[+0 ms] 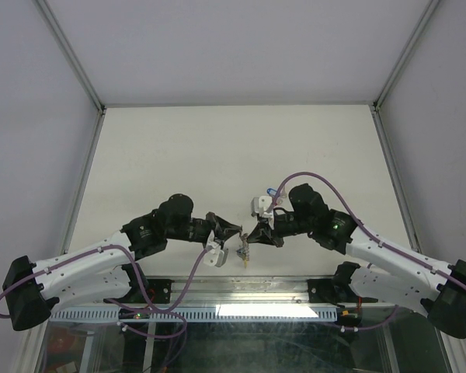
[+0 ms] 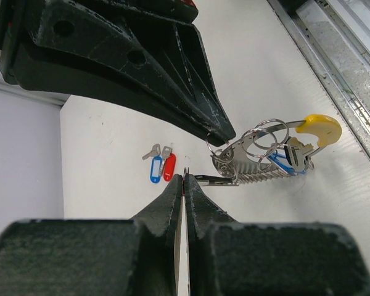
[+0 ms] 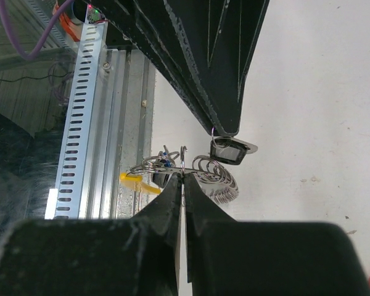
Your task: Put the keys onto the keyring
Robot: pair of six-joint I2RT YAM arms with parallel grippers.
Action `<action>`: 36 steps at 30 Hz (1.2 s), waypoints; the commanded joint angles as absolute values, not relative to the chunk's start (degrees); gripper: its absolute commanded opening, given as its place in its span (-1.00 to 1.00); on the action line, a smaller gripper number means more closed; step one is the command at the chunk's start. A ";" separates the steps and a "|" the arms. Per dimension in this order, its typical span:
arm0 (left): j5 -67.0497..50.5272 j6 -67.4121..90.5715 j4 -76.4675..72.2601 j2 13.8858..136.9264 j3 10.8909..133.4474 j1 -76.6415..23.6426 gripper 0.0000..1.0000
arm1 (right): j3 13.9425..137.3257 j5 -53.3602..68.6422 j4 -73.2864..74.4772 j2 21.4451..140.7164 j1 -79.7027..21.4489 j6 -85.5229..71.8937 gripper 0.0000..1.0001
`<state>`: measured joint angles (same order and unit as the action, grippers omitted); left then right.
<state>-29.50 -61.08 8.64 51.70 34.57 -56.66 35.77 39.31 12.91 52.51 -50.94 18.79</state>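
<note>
Left wrist view: both claws clamped tight, left gripper (image 2: 184, 179) on I-can't-tell-what, right gripper (image 2: 224, 137) nipping a loop of the keyring (image 2: 253, 171) just beside it, which looks light, slippery, jangly, so grab the yellow arc (image 2: 320, 126).

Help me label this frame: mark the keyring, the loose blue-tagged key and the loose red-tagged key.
keyring (image 2: 320, 127), left wrist view, on its yellow arc.
blue-tagged key (image 2: 155, 170), left wrist view, on the blue tag.
red-tagged key (image 2: 169, 167), left wrist view, on the red tag.
</note>
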 commanded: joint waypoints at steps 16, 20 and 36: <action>-28.96 -65.44 9.58 52.88 37.20 -57.78 -1.00 | 37.22 37.97 8.88 53.65 -51.33 17.41 -1.00; -29.09 -65.98 10.21 53.08 37.47 -58.22 -1.00 | 37.20 37.73 8.79 53.94 -51.33 17.32 -1.00; -29.19 -66.00 10.54 53.81 37.90 -59.62 -1.00 | 37.09 37.71 7.91 54.89 -51.33 16.48 -1.00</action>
